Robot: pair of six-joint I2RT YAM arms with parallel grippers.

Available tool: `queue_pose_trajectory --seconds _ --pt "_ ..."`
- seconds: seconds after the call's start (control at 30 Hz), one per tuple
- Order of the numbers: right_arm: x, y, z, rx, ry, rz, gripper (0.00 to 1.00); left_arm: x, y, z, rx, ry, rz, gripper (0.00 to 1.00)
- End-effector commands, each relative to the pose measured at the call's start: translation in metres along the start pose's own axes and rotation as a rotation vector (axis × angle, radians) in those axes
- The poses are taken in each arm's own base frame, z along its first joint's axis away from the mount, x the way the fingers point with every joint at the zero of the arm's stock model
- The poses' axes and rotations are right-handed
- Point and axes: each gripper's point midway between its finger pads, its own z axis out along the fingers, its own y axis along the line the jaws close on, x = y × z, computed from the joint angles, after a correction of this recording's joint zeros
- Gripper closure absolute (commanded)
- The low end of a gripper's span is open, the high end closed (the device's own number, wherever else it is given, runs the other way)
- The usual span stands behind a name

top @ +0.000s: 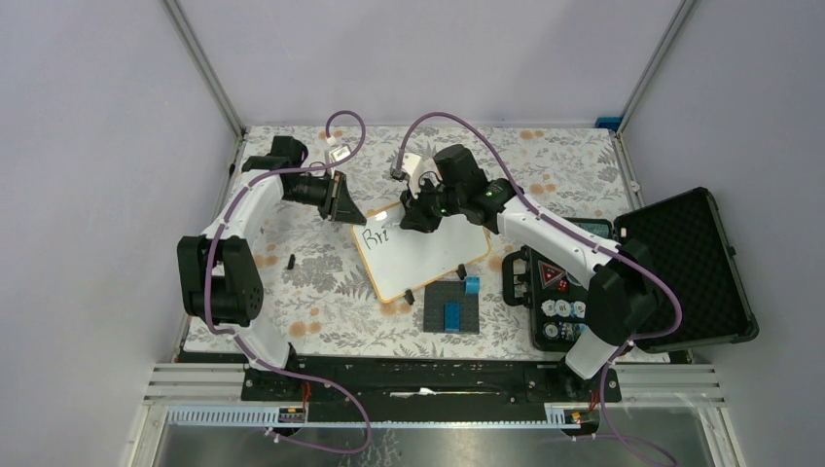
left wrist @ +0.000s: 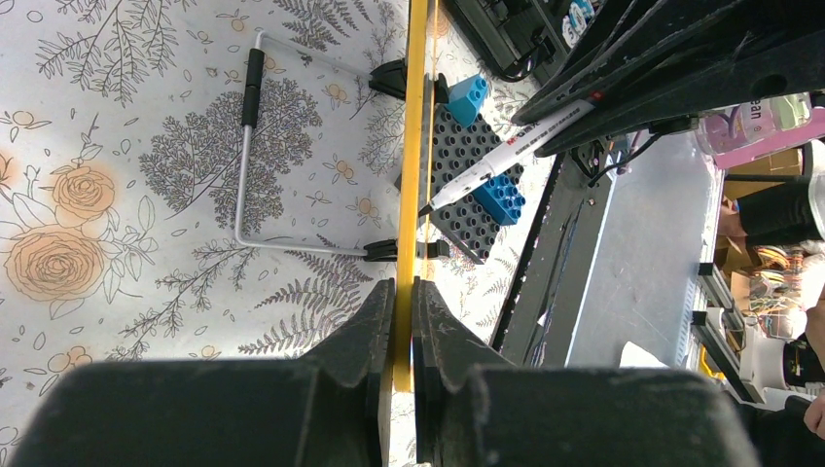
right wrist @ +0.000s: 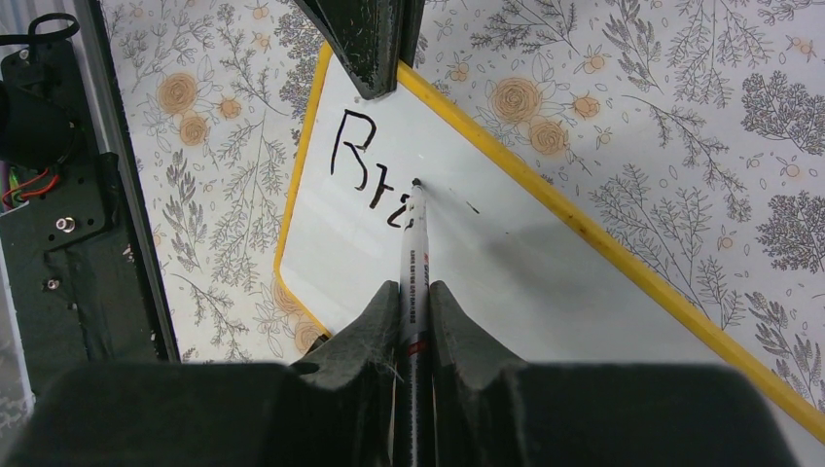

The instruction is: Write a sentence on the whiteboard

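The whiteboard [top: 428,255] sits slantwise at the middle of the table [top: 574,161]. The dark brick plate [top: 452,313] is just beside its edge at 6 o'clock, and the open chip case [top: 681,263] lies off at 3 o'clock. The left gripper [left wrist: 402,292] is clenched on the orange-yellow frame [left wrist: 416,146] at the board's 10 o'clock corner, pinning it. The right gripper [right wrist: 415,297] is clamped round the marker [right wrist: 416,243], whose tip rests on the white surface just past the first letters. Of the sentence [right wrist: 365,161] only a start, roughly "Bri", stands near that same corner, so I judge the writing barely begun. To do this stroke well, the tip needs light, even pressure. Too hard, and the board may pivot about the left pinch or the marker may slip up through the fingers; too light, and the line breaks. Seen from above, strokes are best led toward 2 o'clock, following the board's long edge rather than the table's, so the words run level with the frame. Letters should be small and close, since a second line probably has to fit below, toward 5 o'clock. The left clamp should hold firm, and the right wrist should lift clear between letters so that no wet ink smears.
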Motion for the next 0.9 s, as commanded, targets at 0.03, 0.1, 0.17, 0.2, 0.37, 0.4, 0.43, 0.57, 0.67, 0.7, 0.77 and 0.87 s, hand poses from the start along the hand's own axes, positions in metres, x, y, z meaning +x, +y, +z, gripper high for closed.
queue_pose_trajectory --seconds 0.03,0.1,0.17,0.2,0.37,0.4,0.43,0.57,0.67,0.7,0.77,0.87 --pt "-0.014 -0.007 -0.001 0.033 -0.024 -0.029 1.0 0.0 -0.011 0.001 0.009 0.0 0.043 1.0" --pt "-0.013 -0.007 -0.002 0.034 -0.023 -0.031 1.0 0.0 -0.011 0.001 0.007 0.001 0.043 1.0" --pt "-0.012 -0.006 -0.002 0.034 -0.022 -0.03 1.0 0.001 -0.01 0.001 0.004 0.003 0.042 1.0" --pt "-0.012 -0.005 -0.003 0.03 -0.023 -0.031 1.0 0.001 -0.01 0.001 0.004 0.004 0.041 1.0" --pt "-0.021 0.013 -0.013 -0.027 -0.045 -0.027 1.0 0.001 -0.01 0.001 0.001 0.004 0.043 1.0" --pt "-0.025 0.018 -0.016 -0.04 -0.056 -0.029 1.0 0.001 -0.01 0.001 0.001 0.004 0.043 1.0" --pt "-0.029 0.022 -0.021 -0.051 -0.07 -0.027 1.0 0.0 -0.01 0.0 -0.001 0.004 0.044 1.0" --pt "-0.036 0.032 -0.033 -0.075 -0.089 -0.018 1.0 0.001 -0.009 0.001 0.0 0.005 0.043 1.0" --pt "-0.031 0.03 -0.036 -0.058 -0.082 -0.016 1.0 0.001 -0.009 0.0 -0.004 0.006 0.045 1.0" --pt "-0.029 0.028 -0.037 -0.054 -0.08 -0.012 1.0 0.001 -0.009 0.0 -0.005 0.006 0.046 1.0" --pt "-0.023 0.022 -0.04 -0.043 -0.076 0.003 1.0 0.001 -0.009 0.0 -0.006 0.006 0.047 1.0" --pt "-0.017 0.013 -0.046 -0.026 -0.074 0.017 1.0 0.002 -0.009 0.0 -0.011 0.008 0.049 1.0"
